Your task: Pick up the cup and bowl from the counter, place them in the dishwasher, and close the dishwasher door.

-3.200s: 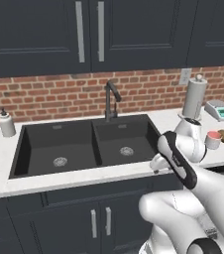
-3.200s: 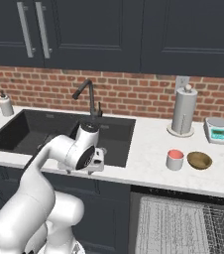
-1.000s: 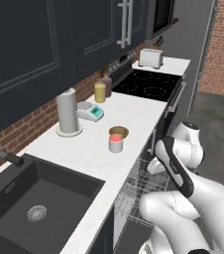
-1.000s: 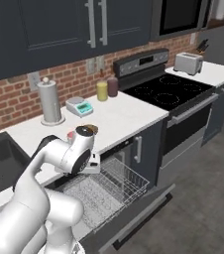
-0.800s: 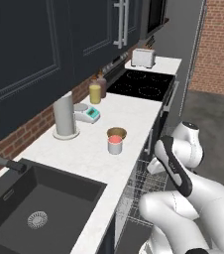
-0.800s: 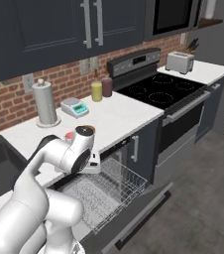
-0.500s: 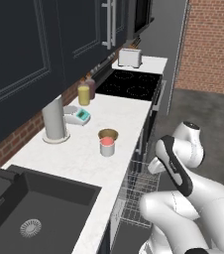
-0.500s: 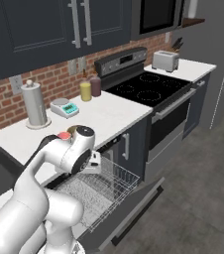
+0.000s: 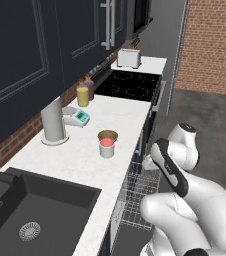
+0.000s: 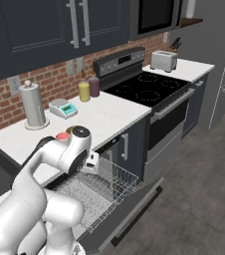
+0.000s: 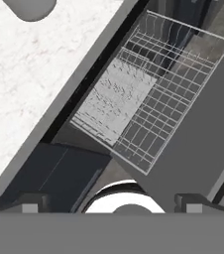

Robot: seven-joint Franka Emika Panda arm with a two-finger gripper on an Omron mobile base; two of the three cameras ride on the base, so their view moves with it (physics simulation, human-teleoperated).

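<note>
The pale cup [image 9: 106, 148] with a red inside stands on the white counter [image 9: 85, 160], and the tan bowl [image 9: 107, 135] sits just behind it, touching or nearly so. In the right base view my arm hides most of the cup [image 10: 62, 136]. The dishwasher [image 10: 97, 191] is open, its wire rack [image 9: 137, 192] pulled out over the lowered dishwasher door [image 10: 134, 206]. My gripper [image 10: 92, 161] hangs above the rack [image 11: 134, 109], in front of the counter edge and to the right of the cup. Its fingertips [image 11: 29, 204] stand wide apart, open, with nothing between them.
A tall grey cylinder [image 9: 52, 121], a small scale [image 9: 78, 116] and a yellow jar [image 9: 82, 95] stand along the brick wall. Beyond them are the black cooktop [image 9: 130, 85] and a toaster [image 9: 129, 58]. The black sink [image 9: 30, 215] lies at the near left.
The whole picture has shifted: the base has moved along the counter and turned. My arm has shifted a little, and the cup and bowl stay in place.
</note>
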